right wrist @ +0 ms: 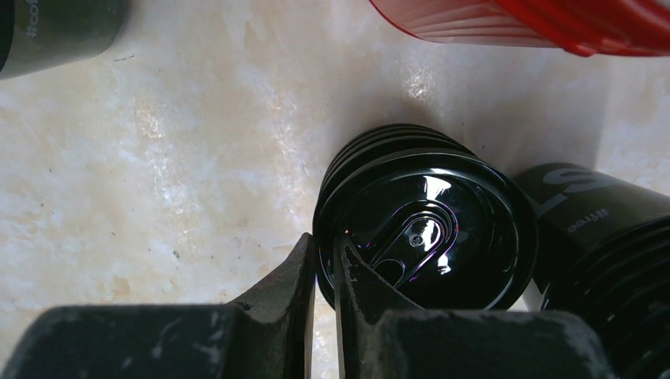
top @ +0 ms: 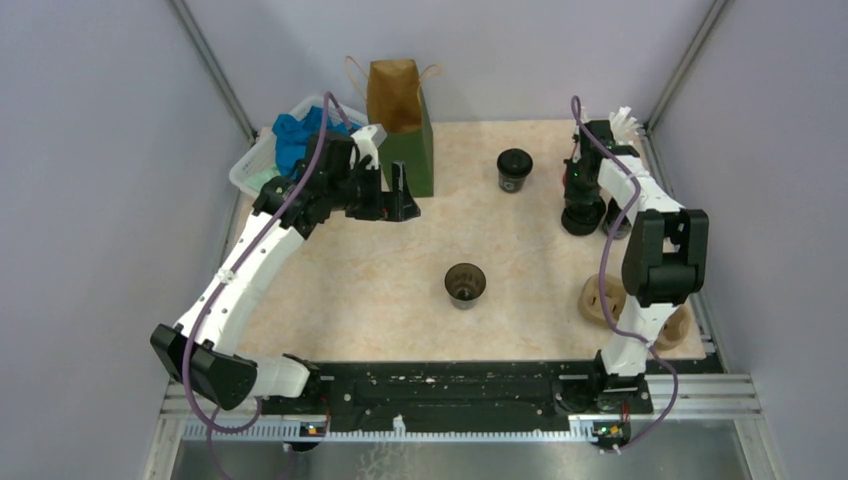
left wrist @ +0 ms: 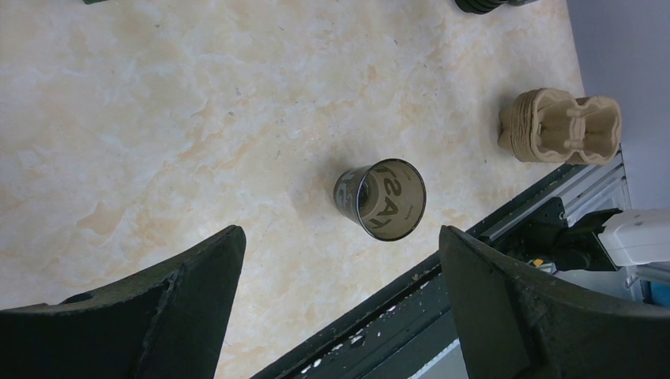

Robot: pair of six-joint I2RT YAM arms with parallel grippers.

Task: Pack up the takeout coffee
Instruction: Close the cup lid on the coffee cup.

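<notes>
The right claw [right wrist: 322, 254] pinches a lid [right wrist: 427, 229] by its rim, far right on the table [top: 350, 300]. The lid is light, glossy plastic (likely slippery, bendy), best gripped at the edge. A lidless cup [top: 465, 284] stands mid-table, and the left claw [left wrist: 340, 237] is spread wide.

Top external view: taken from above and behind arm bases [top: 285, 377], tilted down over whole table [top: 350, 290]; both arms taken in, from far off.

Left wrist view: aimed steeply down from height; left gripper's fingers [left wrist: 158, 316] framed along bottom. Open cup [left wrist: 383, 199] and pulp carrier [left wrist: 561, 125] shared with top view.

Right wrist view: set very close to tabletop, looking down past right gripper's fingers [right wrist: 276, 288] onto stack of black lids [right wrist: 427, 229]; red cup [right wrist: 513, 20] cropped at upper edge. Same stack found in top view, under right wrist.
</notes>
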